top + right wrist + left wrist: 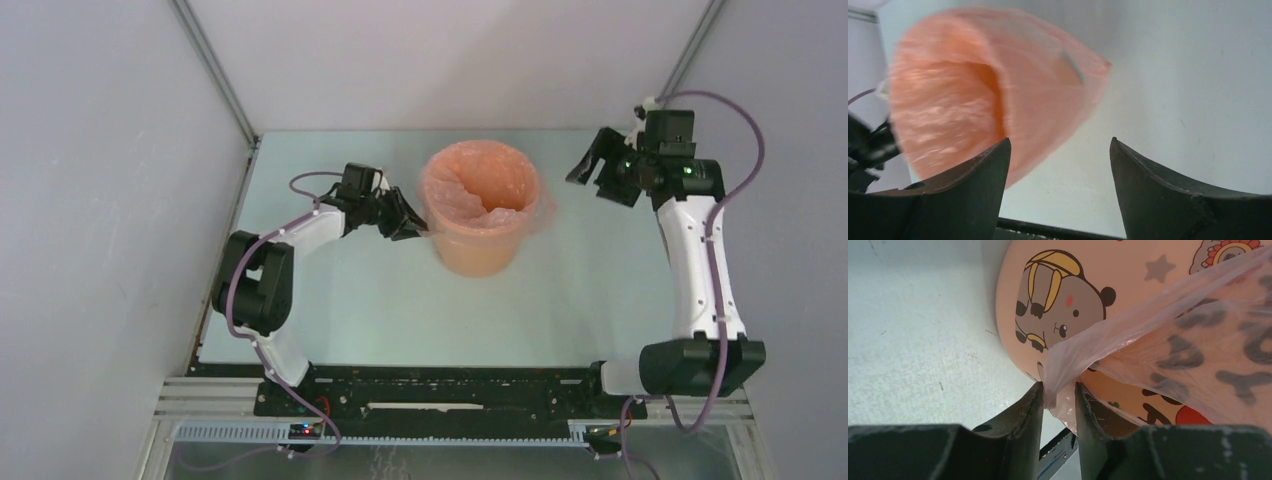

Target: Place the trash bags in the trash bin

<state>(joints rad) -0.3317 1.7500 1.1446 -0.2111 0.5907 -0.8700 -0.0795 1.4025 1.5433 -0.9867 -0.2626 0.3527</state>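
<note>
Round orange-tan plastic trash bin (pixel 480 250) mid-table. Thin translucent pale-pink film trash bag (pixel 468 190) lines it, edge draped over rim. Left gripper (pixel 1059 390) at bin's left wall, 2 jaws narrowly apart, film fold between, probably to seat edge; firm pinch unclear. Right gripper (pixel 598 172) wide open, empty, well apart.

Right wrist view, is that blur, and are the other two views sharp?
Right wrist: bin smeared by motion blur, fingers crisp. Left wrist: sharp, bag and bin print clear. Top: sharp, slight smear at the right gripper.
</note>
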